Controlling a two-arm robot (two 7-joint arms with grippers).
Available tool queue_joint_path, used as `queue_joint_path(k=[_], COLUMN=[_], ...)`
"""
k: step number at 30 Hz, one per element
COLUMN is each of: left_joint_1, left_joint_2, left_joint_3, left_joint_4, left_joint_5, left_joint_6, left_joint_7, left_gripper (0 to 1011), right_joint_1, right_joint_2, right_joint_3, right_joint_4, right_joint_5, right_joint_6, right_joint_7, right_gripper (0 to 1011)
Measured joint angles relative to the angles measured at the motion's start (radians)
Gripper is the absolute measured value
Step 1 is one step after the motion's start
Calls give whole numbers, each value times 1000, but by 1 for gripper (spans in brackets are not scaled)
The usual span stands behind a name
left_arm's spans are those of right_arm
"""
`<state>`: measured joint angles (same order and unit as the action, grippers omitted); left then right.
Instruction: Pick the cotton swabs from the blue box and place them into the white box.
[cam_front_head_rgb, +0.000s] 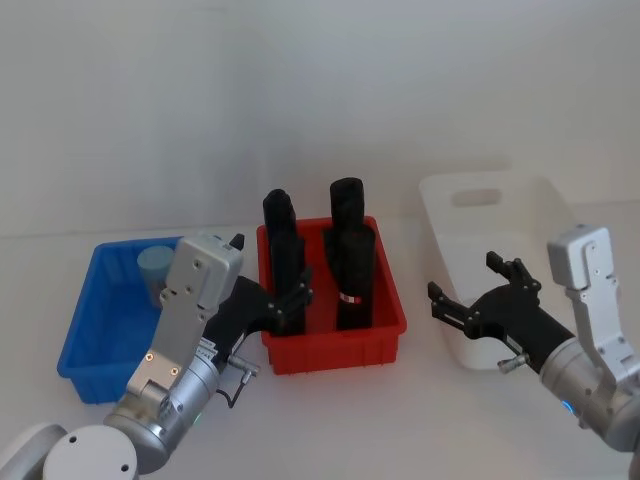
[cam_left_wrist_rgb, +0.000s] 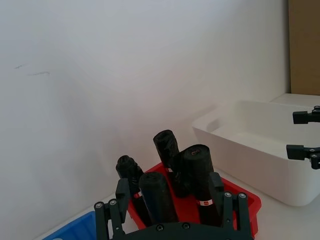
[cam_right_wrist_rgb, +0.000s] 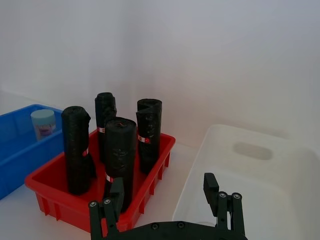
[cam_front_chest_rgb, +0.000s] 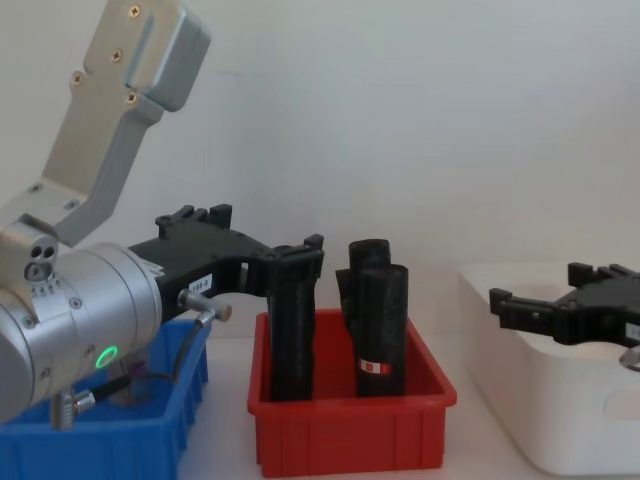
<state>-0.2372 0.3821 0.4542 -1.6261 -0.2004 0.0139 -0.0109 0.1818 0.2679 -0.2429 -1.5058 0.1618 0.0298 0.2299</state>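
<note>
**Both grippers hanging empty, one swab jar sitting in the blue box**

The blue box (cam_front_head_rgb: 85, 330) is sitting on the table at the robot's left, the red bin (cam_front_head_rgb: 335, 340) in the middle just beside it, and the white box (cam_front_head_rgb: 520, 220) to the right, set apart from the red bin by a strip of table. One swab jar (cam_front_head_rgb: 155, 272) is standing upright in the far corner of the blue box nearest the red bin; its pale blue lid is facing up, and the right wrist view is showing a pinkish label on its side (cam_right_wrist_rgb: 43, 124). The rest of the blue box's floor is partly hidden behind the left arm, so whether more jars are lying there cannot be told.

The left gripper (cam_front_head_rgb: 285, 300) is hanging above the seam between the blue box and the red bin, its fingers spread wide and holding nothing. In the chest view it (cam_front_chest_rgb: 290, 260) is overlapping the top of a black roll, though whether it is touching cannot be told.

The right gripper (cam_front_head_rgb: 480, 290) is hovering at the near left edge of the white box, fingers spread wide and empty.

Black rolls (cam_front_head_rgb: 350, 250) are standing upright in the red bin, four countable in the right wrist view, some with a small red-and-white band around them. The white box's handle cutout (cam_front_head_rgb: 476, 197) is facing the far wall.
</note>
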Motion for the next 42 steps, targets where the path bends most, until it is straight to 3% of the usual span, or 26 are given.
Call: queue_joint_path(k=[9,20,37,42], left_joint_1=[0,0,0,0], left_joint_2=[0,0,0,0], left_joint_3=[0,0,0,0], left_joint_4=[0,0,0,0], left_joint_5=[0,0,0,0], left_joint_6=[0,0,0,0], left_joint_7=[0,0,0,0], left_gripper=[1004,1004,1004,1004], right_joint_1=[107,264,445,486], right_joint_2=[-46,-120,-202,-220], right_joint_3=[-17,-48,-76,-79], right_joint_4=[157,402,710,783], right_joint_5=[-44,-83,-104,-103], right_joint_6=[-46,-131,-237,-265], right_joint_7=[79,181,234,246], right_gripper=[1002,1001,1000,907])
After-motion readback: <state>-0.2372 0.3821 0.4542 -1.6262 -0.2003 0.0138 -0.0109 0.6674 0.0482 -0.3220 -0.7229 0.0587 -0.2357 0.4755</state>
